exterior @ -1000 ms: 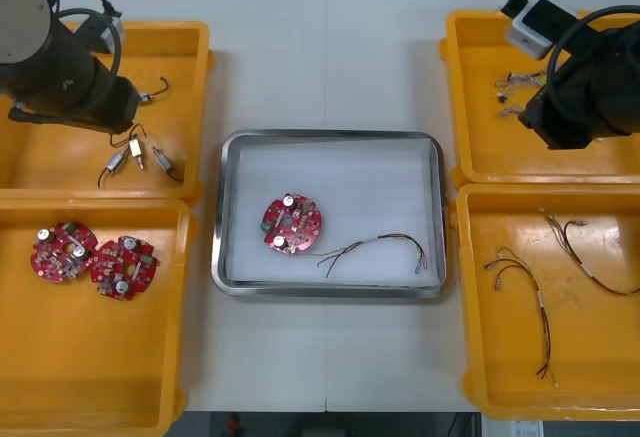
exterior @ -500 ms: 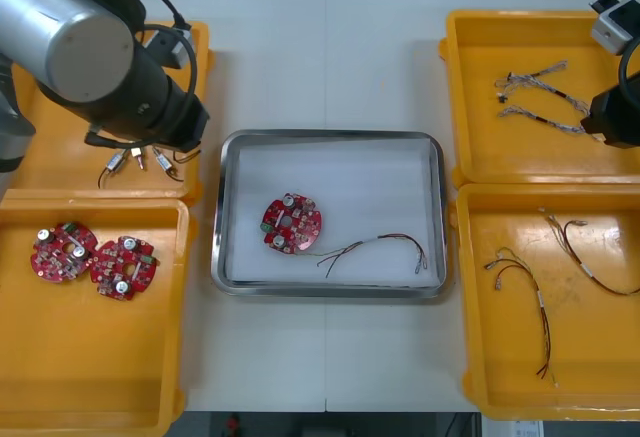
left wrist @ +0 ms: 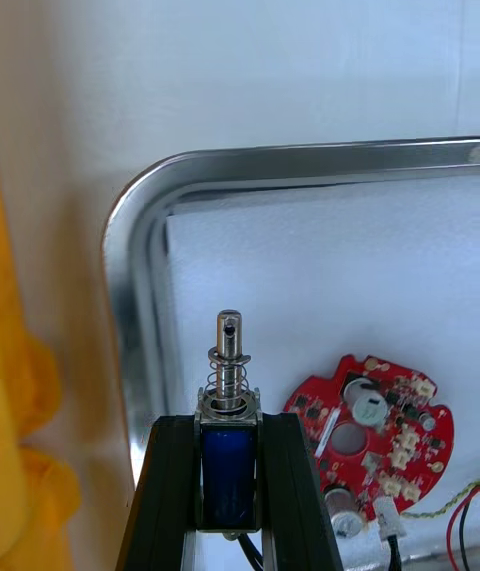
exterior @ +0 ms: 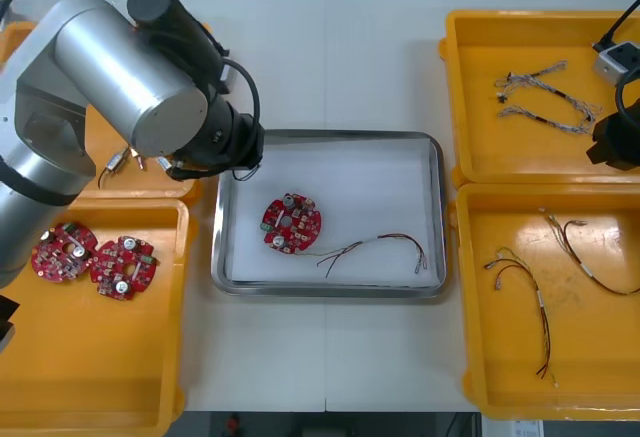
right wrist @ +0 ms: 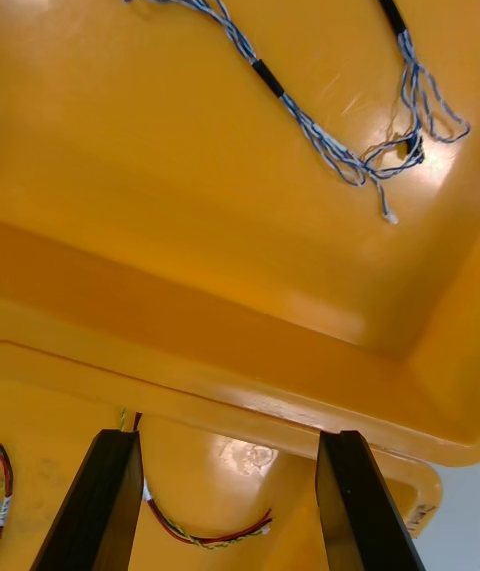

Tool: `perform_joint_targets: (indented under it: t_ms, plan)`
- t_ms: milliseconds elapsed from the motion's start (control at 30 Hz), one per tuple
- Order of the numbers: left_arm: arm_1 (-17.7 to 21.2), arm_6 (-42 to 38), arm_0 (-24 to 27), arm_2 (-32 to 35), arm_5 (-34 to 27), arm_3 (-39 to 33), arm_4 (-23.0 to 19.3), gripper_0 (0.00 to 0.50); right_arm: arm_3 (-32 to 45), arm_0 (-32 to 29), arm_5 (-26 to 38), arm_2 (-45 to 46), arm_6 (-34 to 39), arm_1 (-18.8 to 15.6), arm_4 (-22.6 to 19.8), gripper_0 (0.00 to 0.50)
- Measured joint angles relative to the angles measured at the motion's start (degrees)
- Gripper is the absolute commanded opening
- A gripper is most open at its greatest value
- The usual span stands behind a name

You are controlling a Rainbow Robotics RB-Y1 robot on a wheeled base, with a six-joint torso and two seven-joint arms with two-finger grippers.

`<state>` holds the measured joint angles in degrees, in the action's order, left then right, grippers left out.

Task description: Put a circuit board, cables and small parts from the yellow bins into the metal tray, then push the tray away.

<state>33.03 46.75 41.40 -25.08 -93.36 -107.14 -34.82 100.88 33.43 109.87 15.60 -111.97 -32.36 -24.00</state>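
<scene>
Grips a small metal part (left wrist: 229, 401) in the left gripper (left wrist: 229, 431), fingers clamped on its blue body, over the left end of the metal tray (left wrist: 140, 261); sets its long axis along the fingers, spring-and-pin end pointing out past the fingertips, with a round red circuit board (left wrist: 375, 431) in the tray nearby. Holds the right gripper (right wrist: 230, 441), fingers apart, over the rim between the two right-hand yellow bins (right wrist: 200, 161)
</scene>
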Motion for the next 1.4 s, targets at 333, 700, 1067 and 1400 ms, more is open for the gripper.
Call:
perform_joint_targets:
  t_ms: [333, 700, 1067, 1400]
  plan:
    - [-1.0, 0.0, 0.0, -6.1, 10.5, 7.5, 4.0, 0.003, -16.1, 9.0, -2.8, 0.0, -0.4, 0.0, 0.0, 0.5]
    - [-1.6, -0.1, 0.0, -8.6, 12.0, 9.0, 6.1, 0.5, -28.7, 13.7, -12.9, -0.5, -11.9, -0.1, 1.0, 0.5]
    - [-1.6, -0.9, 0.0, -8.8, 12.4, 8.8, 6.2, 0.5, -38.9, 17.5, -22.8, -2.4, -23.6, -0.1, 1.2, 0.5]
    - [-1.6, -1.9, 0.1, -3.3, 7.5, 2.1, 6.3, 0.5, -42.9, 17.9, -29.8, -6.7, -24.6, -0.1, 1.1, 0.5]
